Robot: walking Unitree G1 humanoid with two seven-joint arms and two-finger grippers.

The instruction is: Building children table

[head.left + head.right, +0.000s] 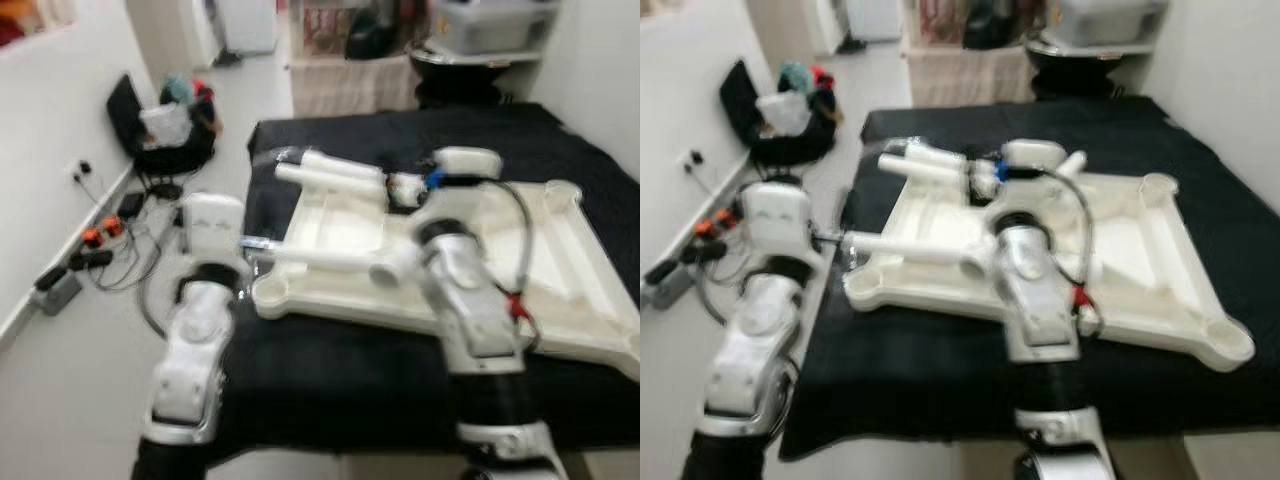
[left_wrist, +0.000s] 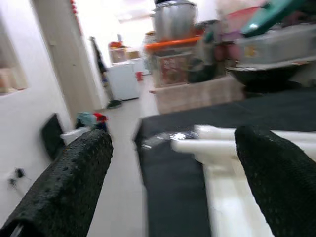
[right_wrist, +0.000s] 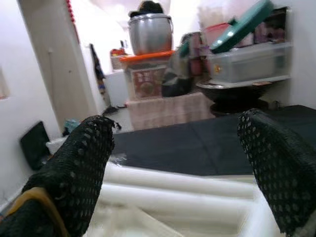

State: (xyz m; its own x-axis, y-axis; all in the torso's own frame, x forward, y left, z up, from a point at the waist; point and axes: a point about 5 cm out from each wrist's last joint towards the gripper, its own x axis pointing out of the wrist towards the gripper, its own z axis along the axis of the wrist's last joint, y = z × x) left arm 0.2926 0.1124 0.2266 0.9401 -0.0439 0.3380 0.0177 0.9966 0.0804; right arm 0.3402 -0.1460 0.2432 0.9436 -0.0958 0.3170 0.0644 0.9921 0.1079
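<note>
A white plastic table top [image 1: 560, 250] lies upside down on a black cloth [image 1: 330, 370]. Two white legs [image 1: 335, 170] lie side by side at its far left corner, and a third leg [image 1: 330, 262] lies across its near left part. My right arm [image 1: 470, 300] reaches over the table top toward the far legs. The right gripper [image 3: 177, 123] is open well above those legs [image 3: 173, 190], holding nothing. My left arm [image 1: 200, 310] is at the cloth's left edge. The left gripper [image 2: 175, 143] is open and empty, facing the far legs [image 2: 217, 140].
A black bag [image 1: 165, 125] with clothes sits on the floor at the far left. Cables and a power strip [image 1: 100, 240] run along the left wall. Shelves with a plastic bin [image 1: 490, 25] and a steel pot [image 3: 150, 32] stand behind the cloth. A wall closes the right side.
</note>
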